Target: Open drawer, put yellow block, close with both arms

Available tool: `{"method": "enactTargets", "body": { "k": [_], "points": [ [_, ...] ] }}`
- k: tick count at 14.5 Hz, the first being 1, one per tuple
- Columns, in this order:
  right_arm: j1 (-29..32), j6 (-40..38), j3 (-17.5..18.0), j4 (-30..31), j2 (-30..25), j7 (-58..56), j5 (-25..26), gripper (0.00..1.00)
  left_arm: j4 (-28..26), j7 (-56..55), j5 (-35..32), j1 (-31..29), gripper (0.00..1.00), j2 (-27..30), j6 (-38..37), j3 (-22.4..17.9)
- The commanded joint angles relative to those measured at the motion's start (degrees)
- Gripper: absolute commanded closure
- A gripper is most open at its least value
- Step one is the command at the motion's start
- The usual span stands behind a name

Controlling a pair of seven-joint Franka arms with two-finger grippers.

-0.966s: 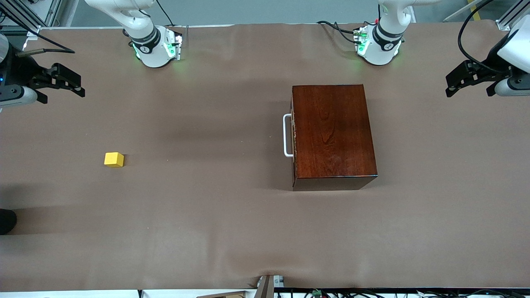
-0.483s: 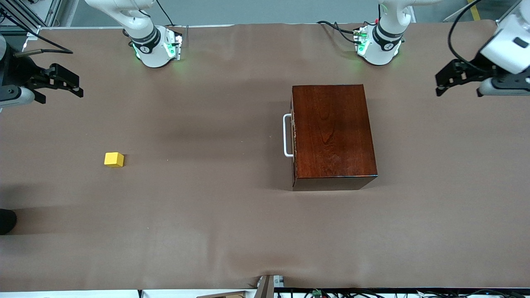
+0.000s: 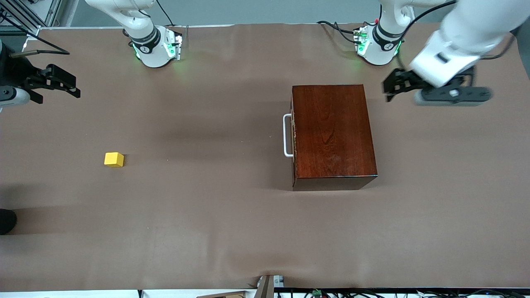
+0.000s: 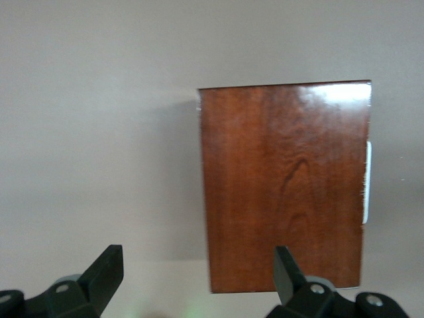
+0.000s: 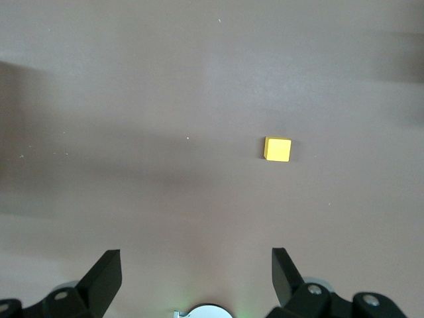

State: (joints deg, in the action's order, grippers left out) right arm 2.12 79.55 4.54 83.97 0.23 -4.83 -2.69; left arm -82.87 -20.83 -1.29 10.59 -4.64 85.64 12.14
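The glossy dark wooden box (image 3: 333, 134) stands in the middle of the table. Its drawer (image 3: 293, 136) is shut, and the white bar handle (image 3: 285, 135) faces the right arm's end. The small yellow block (image 3: 114, 159) lies alone on the cloth toward the right arm's end. My left gripper (image 3: 388, 87) hangs open and empty in the air just off the box's corner at the left arm's end. In the left wrist view the box (image 4: 285, 185) lies under the open left gripper (image 4: 197, 258). My right gripper (image 3: 73, 85) is open and empty at its end of the table. The right wrist view shows the block (image 5: 277, 149) ahead of the right gripper (image 5: 196, 260).
Brown cloth covers the table (image 3: 215, 215). The two arm bases (image 3: 155, 47) (image 3: 379, 45) with green lights and cables stand along the edge farthest from the front camera. A dark shape (image 3: 6, 221) shows at the right arm's end of the table.
The left arm has swung in from its end of the table toward the box. The right gripper has drifted slightly outward. Box and block have not moved.
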Motion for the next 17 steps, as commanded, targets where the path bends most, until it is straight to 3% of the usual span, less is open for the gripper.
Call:
{"method": "enactTargets", "body": {
  "k": [1, 8, 14, 17],
  "points": [
    [1.13, -0.27, 0.47, 0.5, -0.49, 0.44, -0.3, 0.0, 5.52, -6.83, -2.66, 5.65, 0.0, -5.89, -0.39, -0.1],
    [1.04, -0.27, 0.47, 0.5, -0.49, 0.53, -0.3, 0.0, 8.69, -23.44, -3.64, 16.99, 0.0, -14.86, 9.79, -0.71],
    [1.13, -0.27, 0.47, 0.5, -0.4, 0.44, -0.39, 0.0, 13.88, -29.86, -5.83, 26.84, 0.0, -24.7, 14.98, -3.17],
    [1.13, -0.27, 0.47, 0.5, -0.4, 0.44, -0.39, 0.0, 15.19, -34.0, -5.92, 33.59, 0.0, -29.35, 19.46, -8.77]
  ]
}}
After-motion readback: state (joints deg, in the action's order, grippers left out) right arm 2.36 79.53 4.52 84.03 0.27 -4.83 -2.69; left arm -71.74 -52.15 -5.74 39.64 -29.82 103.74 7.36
